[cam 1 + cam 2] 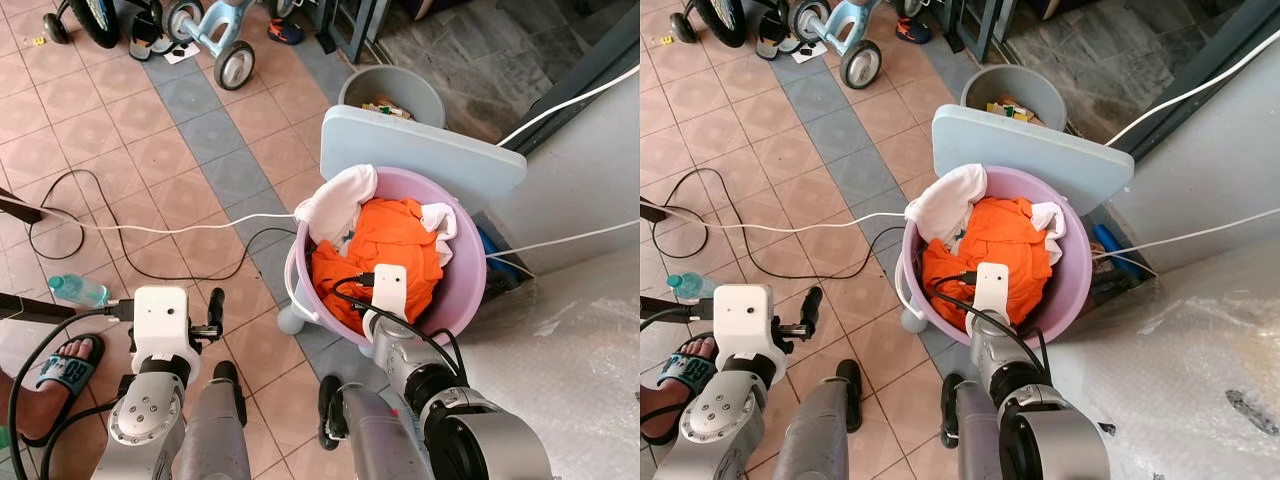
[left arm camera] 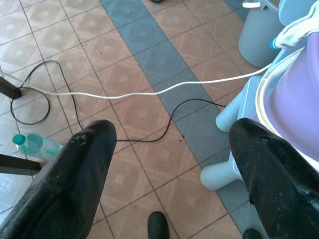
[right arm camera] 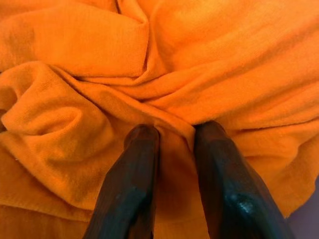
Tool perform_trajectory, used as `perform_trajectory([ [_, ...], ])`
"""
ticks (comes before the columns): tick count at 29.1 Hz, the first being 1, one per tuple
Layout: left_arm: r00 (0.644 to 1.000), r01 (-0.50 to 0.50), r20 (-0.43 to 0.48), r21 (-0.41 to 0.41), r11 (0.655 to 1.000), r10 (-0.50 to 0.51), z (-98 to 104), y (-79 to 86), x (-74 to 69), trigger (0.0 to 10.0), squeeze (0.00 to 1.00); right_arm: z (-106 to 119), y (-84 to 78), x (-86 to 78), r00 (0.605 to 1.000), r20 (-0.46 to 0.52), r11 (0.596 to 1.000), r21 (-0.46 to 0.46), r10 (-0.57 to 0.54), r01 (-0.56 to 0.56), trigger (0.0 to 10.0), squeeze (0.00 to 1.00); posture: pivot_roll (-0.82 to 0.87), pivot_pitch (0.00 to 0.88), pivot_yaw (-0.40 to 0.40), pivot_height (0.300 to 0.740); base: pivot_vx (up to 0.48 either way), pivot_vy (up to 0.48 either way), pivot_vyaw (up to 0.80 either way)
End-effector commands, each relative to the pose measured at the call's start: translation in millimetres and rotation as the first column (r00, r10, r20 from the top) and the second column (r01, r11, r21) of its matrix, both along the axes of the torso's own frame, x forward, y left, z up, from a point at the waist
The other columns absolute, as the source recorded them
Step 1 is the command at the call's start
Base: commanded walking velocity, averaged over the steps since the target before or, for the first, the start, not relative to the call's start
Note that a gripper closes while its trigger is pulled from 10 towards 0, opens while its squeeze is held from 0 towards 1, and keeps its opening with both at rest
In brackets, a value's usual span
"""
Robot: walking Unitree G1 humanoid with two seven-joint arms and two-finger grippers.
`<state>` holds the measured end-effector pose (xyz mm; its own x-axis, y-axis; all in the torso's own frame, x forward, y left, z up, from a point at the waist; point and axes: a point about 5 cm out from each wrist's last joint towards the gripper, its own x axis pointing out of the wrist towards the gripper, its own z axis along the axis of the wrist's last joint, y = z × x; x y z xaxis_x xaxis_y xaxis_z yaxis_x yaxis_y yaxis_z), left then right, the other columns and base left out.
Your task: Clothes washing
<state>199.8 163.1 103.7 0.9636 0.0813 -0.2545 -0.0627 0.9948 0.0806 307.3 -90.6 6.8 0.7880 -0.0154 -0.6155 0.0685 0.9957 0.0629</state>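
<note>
One fold of orange cloth (image 3: 164,89) pinched narrow by right gripper (image 3: 174,137) in basin (image 1: 470,290); lift straight, clearing white cloth (image 1: 335,200); left gripper (image 2: 169,149) wide, idle.

One purple basin (image 1: 470,290), one grey bucket (image 1: 425,95), one bottle (image 1: 78,290).
</note>
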Motion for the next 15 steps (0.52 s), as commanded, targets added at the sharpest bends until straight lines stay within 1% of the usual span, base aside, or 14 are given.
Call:
perform_trajectory([
  [1,1.000,-0.005,-0.022,0.010,1.000,0.006,-2,0.4,-4.4,10.0,0.00,-12,-1.7,-10.5,0.998,-0.055,1.000,0.004,-0.014,0.015,0.0,0.00,0.16,0.384,-0.116,0.740,0.000,0.000,0.00],
  [7,1.000,-0.009,-0.011,0.014,1.000,0.009,-1,1.0,-1.2,10.0,0.00,-9,-5.9,-7.5,0.998,-0.033,0.998,0.025,-0.052,0.053,0.0,0.00,0.16,0.374,-0.112,0.740,0.000,0.000,0.00],
  [10,1.000,-0.011,0.001,0.019,1.000,0.011,0,2.0,4.0,10.0,0.00,0,-8.6,1.8,0.995,0.023,0.993,0.073,-0.098,0.097,0.0,0.00,0.15,0.359,-0.108,0.740,0.000,0.000,0.00],
  [11,1.000,-0.010,0.004,0.021,1.000,0.010,-1,2.3,7.2,10.0,0.00,7,-9.4,7.6,0.992,0.053,0.989,0.098,-0.113,0.108,0.0,0.00,0.14,0.342,-0.108,0.740,0.000,0.000,0.00],
  [12,1.000,-0.010,0.004,0.021,1.000,0.010,-1,2.3,7.2,10.0,0.00,7,-9.4,7.6,0.992,0.053,0.989,0.098,-0.113,0.108,0.0,0.00,0.14,0.342,-0.108,0.740,0.000,0.000,0.00],
  [15,1.000,-0.007,0.016,0.023,1.000,0.007,-3,2.0,14.9,10.0,0.00,23,-13.1,20.5,0.982,0.131,0.984,0.136,-0.134,0.116,0.0,0.00,0.13,0.310,-0.107,0.740,0.000,0.000,0.00],
])
